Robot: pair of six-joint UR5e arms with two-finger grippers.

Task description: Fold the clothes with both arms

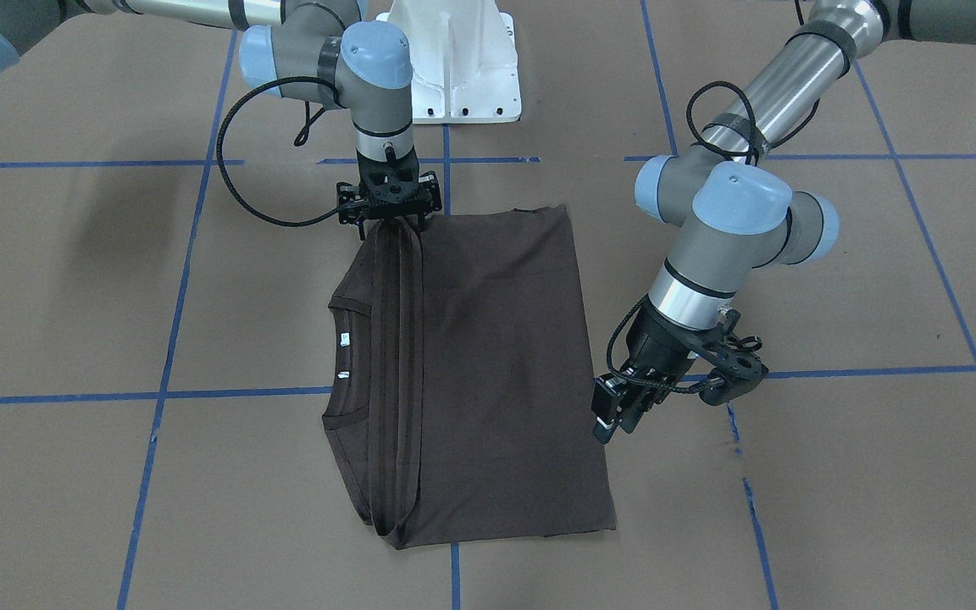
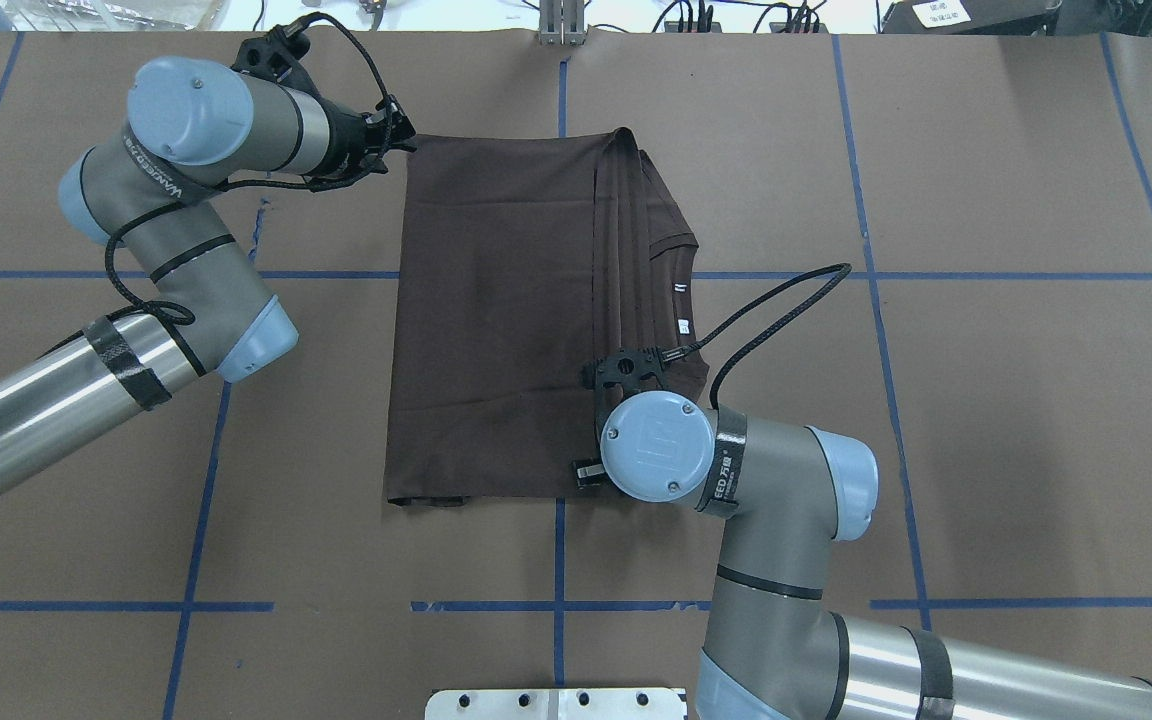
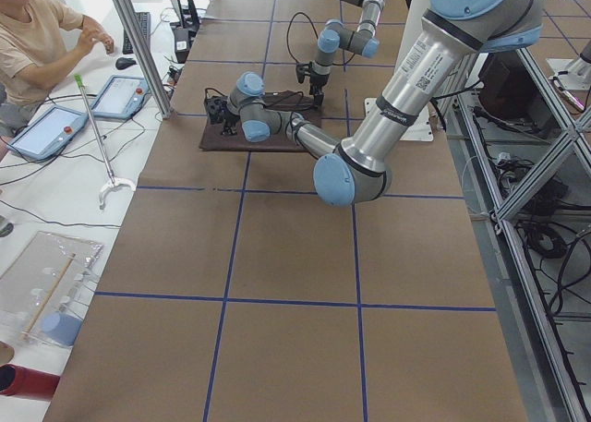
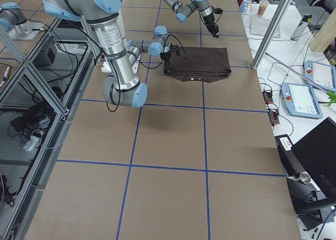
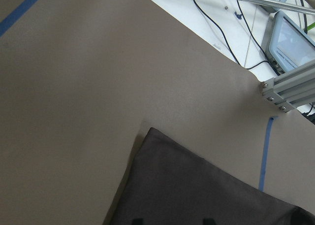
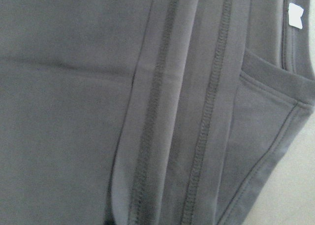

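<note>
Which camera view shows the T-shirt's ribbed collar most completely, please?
The exterior front-facing view: the whole collar and both white labels lie unobstructed. Overhead, the right arm's cable crosses it. The right wrist view shows only part, close up; exterior right shows it tiny; the others do not show it.

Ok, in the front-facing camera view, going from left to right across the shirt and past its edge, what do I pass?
white neck labels → stitched hem bands → T-shirt's plain folded panel → left gripper, just off the shirt's right edge.
</note>
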